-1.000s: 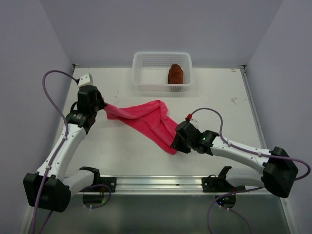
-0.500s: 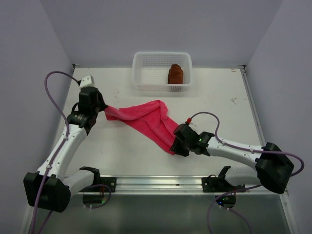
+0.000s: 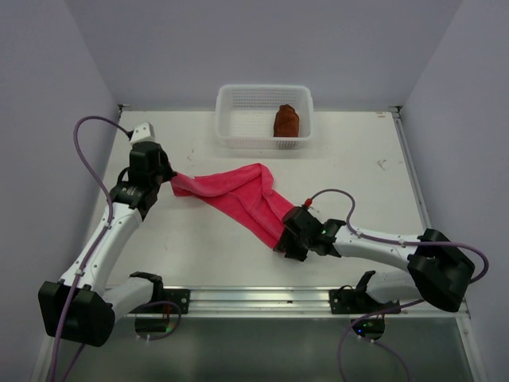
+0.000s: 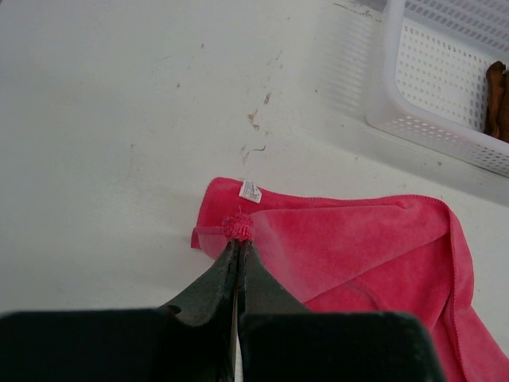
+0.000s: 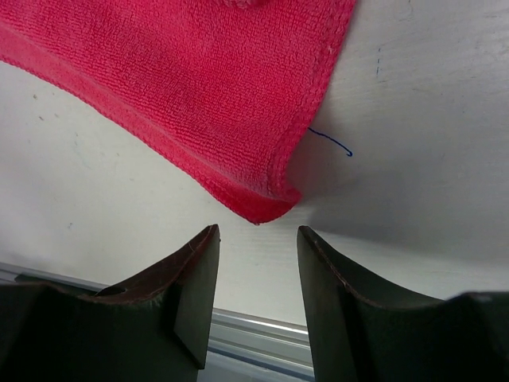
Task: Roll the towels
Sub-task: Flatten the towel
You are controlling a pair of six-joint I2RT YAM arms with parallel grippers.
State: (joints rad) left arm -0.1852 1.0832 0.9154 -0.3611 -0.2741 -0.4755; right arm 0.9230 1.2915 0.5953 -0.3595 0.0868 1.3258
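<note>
A red towel is laid crumpled across the middle of the worktop, running from far left to near right. Its far-left corner, beside a small white label, is pinched between the left fingers, which are pressed together on the bunched cloth. The right fingers are spread apart just short of the towel's near-right corner, which lies on the worktop in front of the gap, ungripped. A loose blue thread is seen beside that corner. A brown rolled towel is held in the white basket at the far edge.
</note>
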